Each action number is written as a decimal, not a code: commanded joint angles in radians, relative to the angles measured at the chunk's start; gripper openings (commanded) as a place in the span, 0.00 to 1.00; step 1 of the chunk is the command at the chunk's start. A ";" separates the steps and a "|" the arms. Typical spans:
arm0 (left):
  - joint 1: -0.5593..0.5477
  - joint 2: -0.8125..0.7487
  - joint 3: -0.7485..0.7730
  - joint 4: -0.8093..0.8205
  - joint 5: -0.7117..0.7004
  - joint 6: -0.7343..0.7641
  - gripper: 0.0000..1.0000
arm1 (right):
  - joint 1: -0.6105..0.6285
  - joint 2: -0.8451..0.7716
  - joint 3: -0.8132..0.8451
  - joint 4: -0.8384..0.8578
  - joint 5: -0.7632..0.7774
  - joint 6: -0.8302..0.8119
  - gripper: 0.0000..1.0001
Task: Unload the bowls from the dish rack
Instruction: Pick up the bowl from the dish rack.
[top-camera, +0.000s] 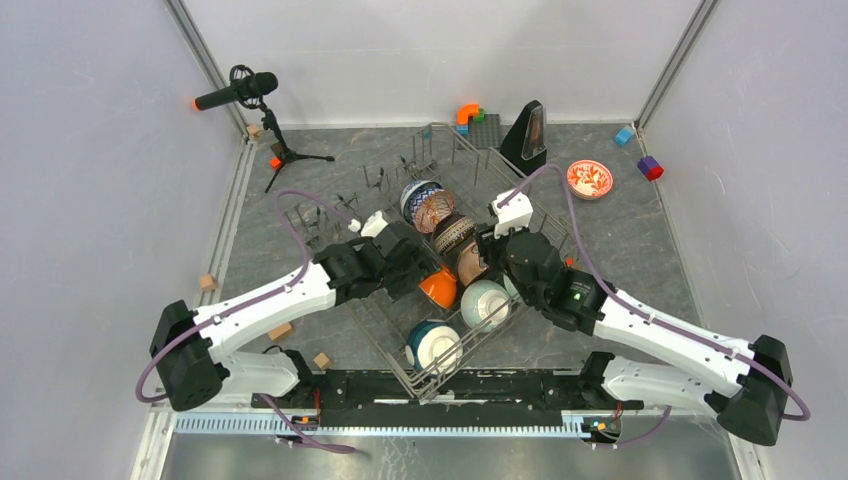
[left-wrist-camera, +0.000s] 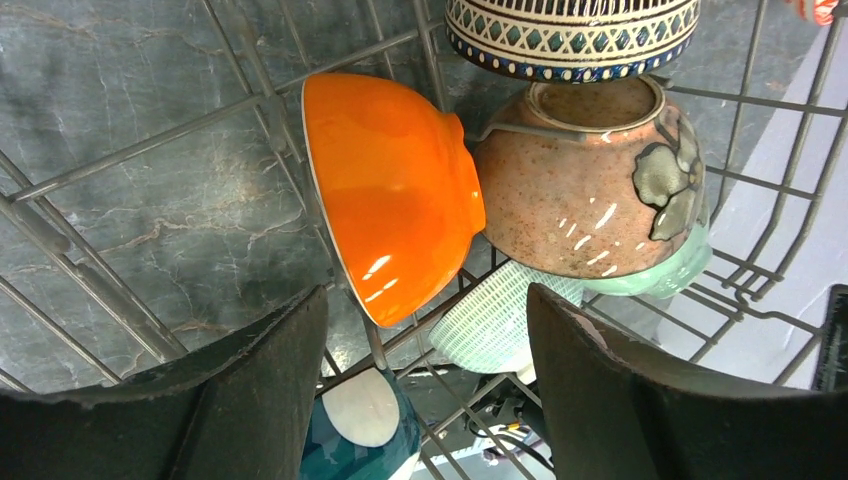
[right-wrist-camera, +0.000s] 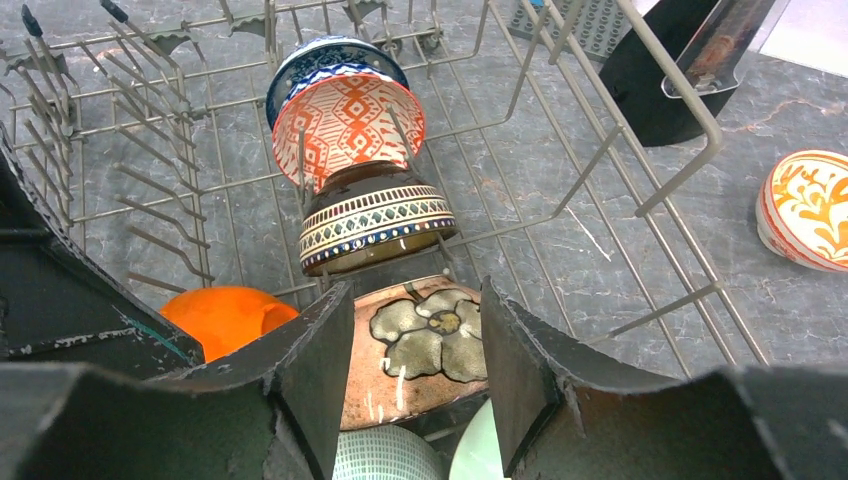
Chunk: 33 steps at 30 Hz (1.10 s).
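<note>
The dish rack (top-camera: 384, 338) lies diagonally at mid table. A row of bowls stands in it: blue-white with red-lattice (top-camera: 427, 205), striped (top-camera: 455, 234), tan with a flower (right-wrist-camera: 425, 335), orange (top-camera: 438, 288), mint green (top-camera: 485, 303) and teal (top-camera: 433, 346). A red-floral bowl (top-camera: 589, 179) sits on the table at the right. My left gripper (left-wrist-camera: 425, 375) is open just short of the orange bowl (left-wrist-camera: 390, 190), holding nothing. My right gripper (right-wrist-camera: 417, 300) is open, with its fingers short of the tan bowl.
A black metronome (top-camera: 527, 138), a dark block tray (top-camera: 484, 130) and small coloured blocks (top-camera: 650, 167) stand at the back right. At the back left a microphone on a tripod (top-camera: 243, 92) stands. Wooden blocks (top-camera: 281, 331) lie by the left arm.
</note>
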 joint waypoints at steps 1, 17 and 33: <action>-0.025 0.036 0.061 -0.028 -0.060 -0.079 0.79 | -0.018 -0.039 -0.008 0.016 -0.015 0.020 0.55; -0.037 0.106 0.048 0.068 -0.058 -0.106 0.63 | -0.047 -0.089 -0.059 0.033 -0.045 0.009 0.56; -0.045 0.116 0.030 0.149 -0.053 -0.094 0.51 | -0.060 -0.104 -0.096 0.055 -0.069 0.002 0.56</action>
